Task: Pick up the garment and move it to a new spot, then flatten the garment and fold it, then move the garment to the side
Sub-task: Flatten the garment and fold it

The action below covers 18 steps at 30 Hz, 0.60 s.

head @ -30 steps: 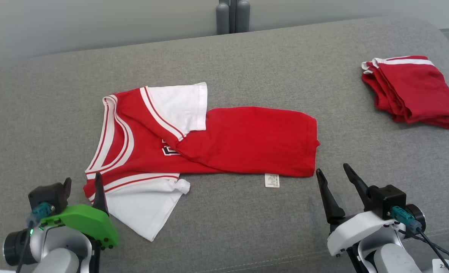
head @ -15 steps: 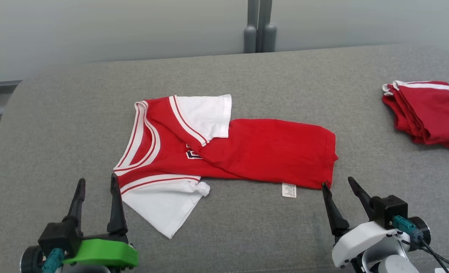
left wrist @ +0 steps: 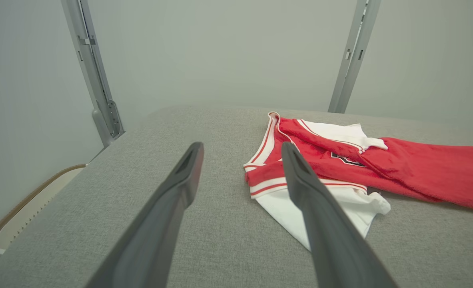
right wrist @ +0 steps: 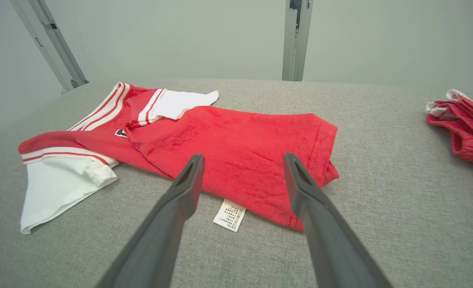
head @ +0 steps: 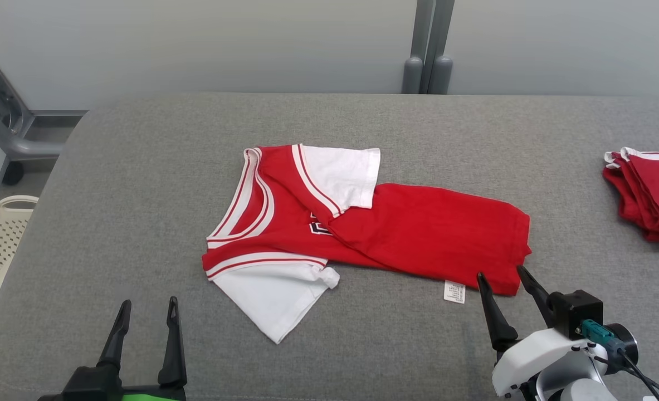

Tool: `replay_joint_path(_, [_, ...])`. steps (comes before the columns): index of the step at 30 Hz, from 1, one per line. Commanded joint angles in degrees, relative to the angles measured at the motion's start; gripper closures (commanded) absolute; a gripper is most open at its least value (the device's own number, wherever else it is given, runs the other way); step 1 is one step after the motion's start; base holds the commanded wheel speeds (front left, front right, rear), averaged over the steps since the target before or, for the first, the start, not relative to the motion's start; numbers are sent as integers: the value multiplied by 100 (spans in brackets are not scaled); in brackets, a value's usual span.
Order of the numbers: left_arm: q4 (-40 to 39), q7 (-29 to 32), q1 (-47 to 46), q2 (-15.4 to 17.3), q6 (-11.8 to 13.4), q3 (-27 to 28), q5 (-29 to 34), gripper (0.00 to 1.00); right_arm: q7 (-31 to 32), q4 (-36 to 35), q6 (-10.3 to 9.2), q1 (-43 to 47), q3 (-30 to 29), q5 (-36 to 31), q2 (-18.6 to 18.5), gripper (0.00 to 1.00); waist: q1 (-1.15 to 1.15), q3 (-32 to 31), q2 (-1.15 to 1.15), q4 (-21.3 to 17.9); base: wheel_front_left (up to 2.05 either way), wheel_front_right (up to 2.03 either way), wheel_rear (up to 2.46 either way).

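We see jersey (head: 418, 234) half-folded on grey pad (head: 140, 195); our left gripper (head: 148, 305) and right gripper (head: 501, 274) both have fingers spread apart, right one by the hem.

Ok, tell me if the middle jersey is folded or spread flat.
Partly folded. The jersey has its far side doubled over the middle, covering most of the print, while the near white sleeve lies unfolded.

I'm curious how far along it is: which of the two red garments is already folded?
The red pile at the far right, stacked in layers. The jersey in the middle lies stretched out long.
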Motion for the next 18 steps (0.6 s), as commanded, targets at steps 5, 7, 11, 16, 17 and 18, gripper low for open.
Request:
replay_joint_path(5, [5,-2,104,-115,-140,170,272,0,145,75,-7,4,-117,-117,-13,0,0,91,0,90,0,0,0])
replay_joint_path(7, [8,-2,87,-162,-195,217,337,0,352,171,-7,-83,-285,-210,-18,0,0,125,0,96,0,0,0])
replay_joint_path(11, [54,-2,-26,-261,-326,315,440,0,1030,337,-7,-470,-667,-524,-9,0,0,245,0,83,0,0,0])
replay_joint_path(16, [152,-2,-139,-332,-446,329,473,0,1565,542,-7,-946,-904,-669,-10,0,0,370,0,89,0,0,0])
replay_joint_path(17, [154,-2,-163,-343,-465,332,476,0,1629,578,-7,-1039,-932,-796,-13,0,0,406,0,92,0,0,0])
replay_joint_path(18, [170,-2,-185,-356,-482,335,493,0,1673,635,-7,-1136,-977,-814,-15,0,0,437,0,101,0,0,0])
